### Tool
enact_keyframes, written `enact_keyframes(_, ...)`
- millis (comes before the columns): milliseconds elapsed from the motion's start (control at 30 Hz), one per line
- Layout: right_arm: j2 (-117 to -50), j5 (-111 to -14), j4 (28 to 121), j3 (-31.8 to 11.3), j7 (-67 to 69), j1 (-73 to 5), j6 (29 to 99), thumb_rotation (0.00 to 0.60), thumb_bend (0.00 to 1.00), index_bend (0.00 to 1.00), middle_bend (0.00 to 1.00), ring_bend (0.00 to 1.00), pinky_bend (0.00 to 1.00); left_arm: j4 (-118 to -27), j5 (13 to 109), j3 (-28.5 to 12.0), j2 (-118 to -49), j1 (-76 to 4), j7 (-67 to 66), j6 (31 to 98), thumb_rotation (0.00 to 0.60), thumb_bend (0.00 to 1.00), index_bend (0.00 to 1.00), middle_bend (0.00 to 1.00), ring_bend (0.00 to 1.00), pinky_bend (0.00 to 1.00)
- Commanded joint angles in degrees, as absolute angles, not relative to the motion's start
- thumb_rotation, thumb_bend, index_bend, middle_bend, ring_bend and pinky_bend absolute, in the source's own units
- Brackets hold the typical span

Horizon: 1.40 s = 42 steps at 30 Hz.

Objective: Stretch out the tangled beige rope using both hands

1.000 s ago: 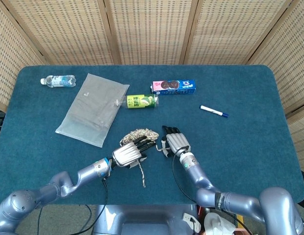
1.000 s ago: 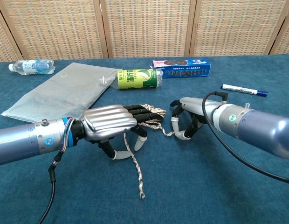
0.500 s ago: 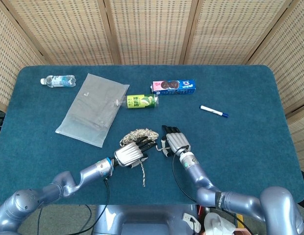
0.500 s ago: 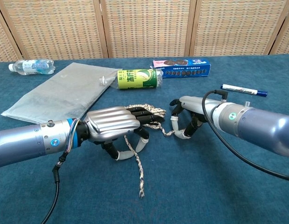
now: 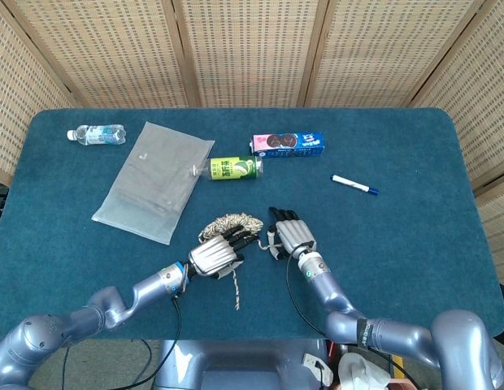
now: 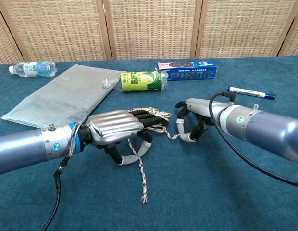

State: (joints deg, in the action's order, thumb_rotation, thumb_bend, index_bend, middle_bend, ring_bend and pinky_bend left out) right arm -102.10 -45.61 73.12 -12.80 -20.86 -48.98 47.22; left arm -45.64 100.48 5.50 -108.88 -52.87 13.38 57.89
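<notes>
My left hand (image 6: 113,127) grips rope (image 6: 154,117) mid-frame; right hand (image 6: 194,115) pinches other strand. Advise pulling apart evenly, low over tabletop (image 6: 235,192).

Woven screen panels (image 5: 252,49), perhaps rattan

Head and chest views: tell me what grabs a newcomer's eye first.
Two silver hands meet near the table's front middle: the left hand grips the tangled beige rope, a loose end trailing toward the camera, and the right hand pinches a strand beside it. Behind them lie a gray bag at left, a green-labeled bottle and a blue cookie box.
</notes>
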Motion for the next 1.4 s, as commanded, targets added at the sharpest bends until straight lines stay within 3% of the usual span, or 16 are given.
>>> enact_keyframes(33,-102.0,-45.7,73.2,-12.8,-20.8,-48.9,47.3,0.6,0.46,0.66,0.0,0.0,0.0,-45.6,100.5,5.6,-108.8,-52.8,13.1,58.1,0.6,0.49,0.69,0.0,0.0,0.0)
enact_keyframes(333,-101.4,-47.0,74.1,-12.6,-20.3,-48.3,48.6,0.6,0.46,0.66,0.0,0.0,0.0,-47.0,100.2,5.3,-106.5,-52.0,12.0,60.8,0.6,0.53,0.77,0.0,0.0,0.0)
enact_keyframes(600,-100.0,-51.1,74.8,-11.8,-20.0,-47.1,51.5,0.6,0.46,0.66,0.0,0.0,0.0,-53.2,98.6,4.0,-98.8,-49.0,7.9,65.8,0.6,0.54,0.81,0.0,0.0,0.0)
enact_keyframes(900,-97.0,-53.7,74.5,-10.8,-20.6,-45.3,53.5,0.6,0.47,0.67,0.0,0.0,0.0,-58.4,94.2,2.4,-90.8,-45.4,3.7,66.4,0.6,0.55,0.82,0.0,0.0,0.0)
enact_keyframes(1067,-92.5,-55.1,76.5,-9.7,-19.6,-42.8,54.6,0.6,0.47,0.67,0.0,0.0,0.0,-55.2,92.2,2.3,-86.7,-42.6,6.9,67.4,0.6,0.55,0.82,0.0,0.0,0.0)
enact_keyframes(1400,-88.0,-56.9,75.9,-8.1,-17.7,-39.7,54.8,0.6,0.46,0.67,0.0,0.0,0.0,-48.1,91.2,2.3,-85.8,-39.8,13.2,68.2,0.6,0.55,0.81,0.0,0.0,0.0)
